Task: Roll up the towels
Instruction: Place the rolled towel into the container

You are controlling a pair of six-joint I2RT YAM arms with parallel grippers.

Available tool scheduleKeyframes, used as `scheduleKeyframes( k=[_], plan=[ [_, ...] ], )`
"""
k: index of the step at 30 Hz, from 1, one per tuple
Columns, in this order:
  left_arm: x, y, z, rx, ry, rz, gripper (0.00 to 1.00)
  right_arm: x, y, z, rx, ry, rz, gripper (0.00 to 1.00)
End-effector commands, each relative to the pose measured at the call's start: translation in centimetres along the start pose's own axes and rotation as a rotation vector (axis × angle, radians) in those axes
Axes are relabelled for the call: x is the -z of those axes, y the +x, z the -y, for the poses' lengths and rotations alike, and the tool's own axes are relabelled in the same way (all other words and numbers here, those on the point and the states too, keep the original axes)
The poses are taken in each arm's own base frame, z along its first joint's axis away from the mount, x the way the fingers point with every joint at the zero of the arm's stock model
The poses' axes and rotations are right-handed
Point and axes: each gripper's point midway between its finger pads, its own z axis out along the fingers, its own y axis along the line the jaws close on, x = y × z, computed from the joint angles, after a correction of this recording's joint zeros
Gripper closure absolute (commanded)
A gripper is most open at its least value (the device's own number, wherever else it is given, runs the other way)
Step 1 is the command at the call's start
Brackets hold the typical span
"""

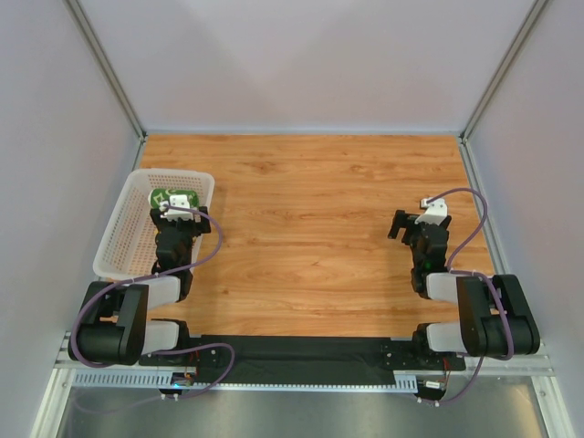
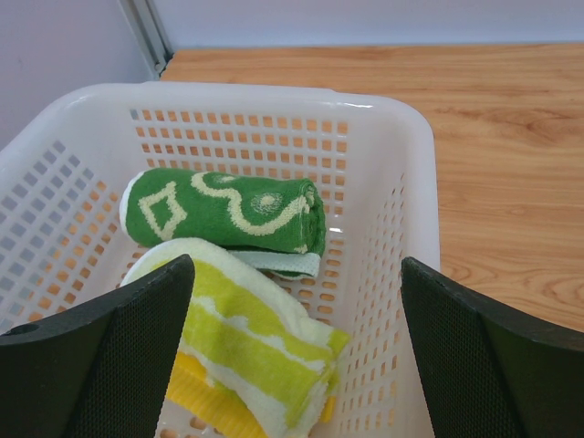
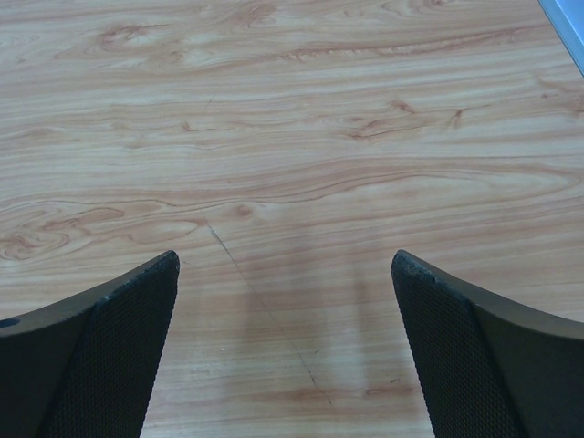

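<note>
Our left arm reaches over the white basket (image 1: 117, 235) at the left edge of the desk (image 1: 310, 228), left fingers (image 2: 137, 347) spread wide above three towels inside. The green towel (image 2: 224, 210) is rolled. The yellow-striped towel (image 2: 255, 342) touching it seems rolled too, though partly hidden. Our right arm crouches near the right edge, right fingers (image 3: 109, 356) apart over the wood.

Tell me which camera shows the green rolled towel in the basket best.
The left wrist view: the green towel lies whole and rolled at the far side of the white basket, behind a yellow-striped towel. The top external view shows only a small green patch; the right wrist view shows only table, no towel.
</note>
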Motion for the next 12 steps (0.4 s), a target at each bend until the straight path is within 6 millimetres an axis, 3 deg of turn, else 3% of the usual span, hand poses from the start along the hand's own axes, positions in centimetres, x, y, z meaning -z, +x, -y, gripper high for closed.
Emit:
scheduleKeyframes(
  k=[1, 12],
  plan=[
    [0.39, 1.63, 0.57, -0.017, 0.037, -0.052, 0.01, -0.42, -2.74, 0.21, 0.008, 0.019, 0.097, 0.00],
    [0.39, 1.63, 0.57, -0.017, 0.037, -0.052, 0.01, -0.41, -2.86, 0.17, 0.007, 0.017, 0.102, 0.00]
  ],
)
